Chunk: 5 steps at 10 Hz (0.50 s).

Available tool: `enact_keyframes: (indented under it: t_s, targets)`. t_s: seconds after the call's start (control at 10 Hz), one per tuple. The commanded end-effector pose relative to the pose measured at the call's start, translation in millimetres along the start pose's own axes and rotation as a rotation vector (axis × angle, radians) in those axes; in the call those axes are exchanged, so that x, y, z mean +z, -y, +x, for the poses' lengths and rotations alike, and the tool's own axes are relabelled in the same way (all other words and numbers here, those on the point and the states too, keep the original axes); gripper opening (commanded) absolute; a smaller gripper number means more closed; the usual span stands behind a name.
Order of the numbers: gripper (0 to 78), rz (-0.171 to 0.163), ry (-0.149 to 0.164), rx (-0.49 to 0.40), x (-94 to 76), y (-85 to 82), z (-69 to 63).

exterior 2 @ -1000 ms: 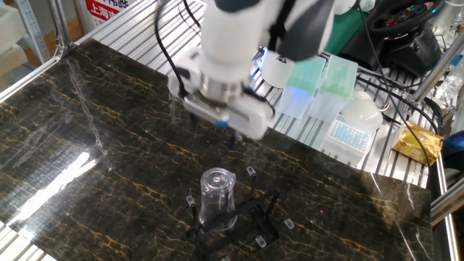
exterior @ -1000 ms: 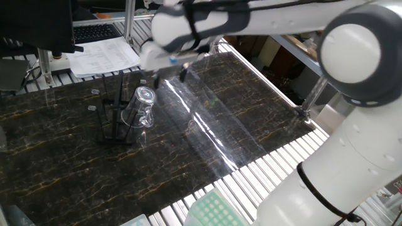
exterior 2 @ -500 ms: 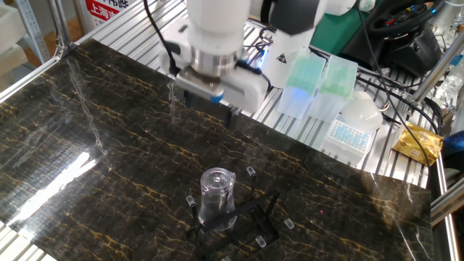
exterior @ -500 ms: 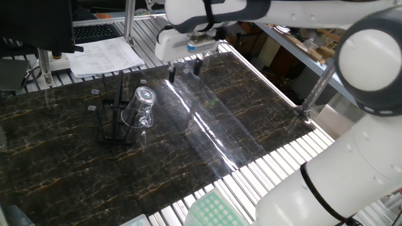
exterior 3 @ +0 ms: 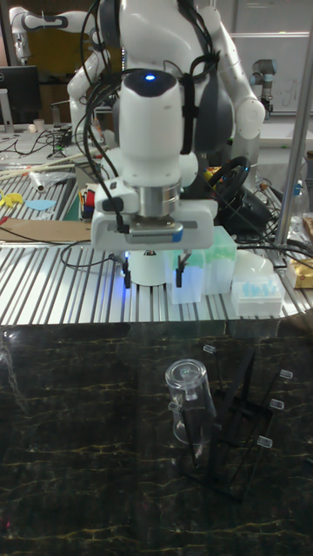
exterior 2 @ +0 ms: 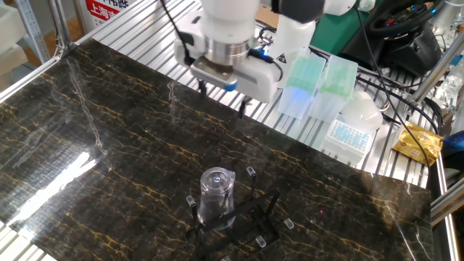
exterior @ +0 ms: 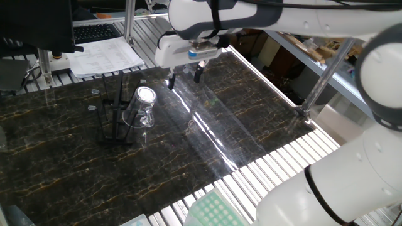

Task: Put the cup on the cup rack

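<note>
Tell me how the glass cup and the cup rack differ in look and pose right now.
The cup is clear glass, while the cup rack is thin black wire with pale prong tips. The cup is a hollow tilted mug with a side handle, base up; the cup rack stands on its splayed base with an upright post. They share one spot on the dark marble table, the cup hanging on the rack, away from the open gripper.

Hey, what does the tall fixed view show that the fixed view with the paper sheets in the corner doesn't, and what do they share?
Only the tall fixed view shows the arm head-on, with the lit blue light on its wrist, a second robot behind, and the pale boxes past the table edge. Only the view with the paper sheets shows those sheets and the glare streak across the dark marble table. Both show the cup hung on the cup rack, and the open, empty gripper raised clear of it.
</note>
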State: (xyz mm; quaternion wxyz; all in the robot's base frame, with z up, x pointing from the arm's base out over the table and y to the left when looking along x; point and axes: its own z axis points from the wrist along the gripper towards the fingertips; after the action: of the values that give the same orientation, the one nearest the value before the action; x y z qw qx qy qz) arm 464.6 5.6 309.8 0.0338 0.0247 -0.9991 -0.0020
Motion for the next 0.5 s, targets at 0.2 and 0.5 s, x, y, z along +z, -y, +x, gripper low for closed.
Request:
enact_keyframes:
  t_s: [0.2, 0.5]
  targets:
    - [77.5, 0.007, 0.002, 0.017, -19.9, 2.2, 9.4]
    - [77.5, 0.013, -0.002, 0.016, -29.6, 7.0, 8.9]
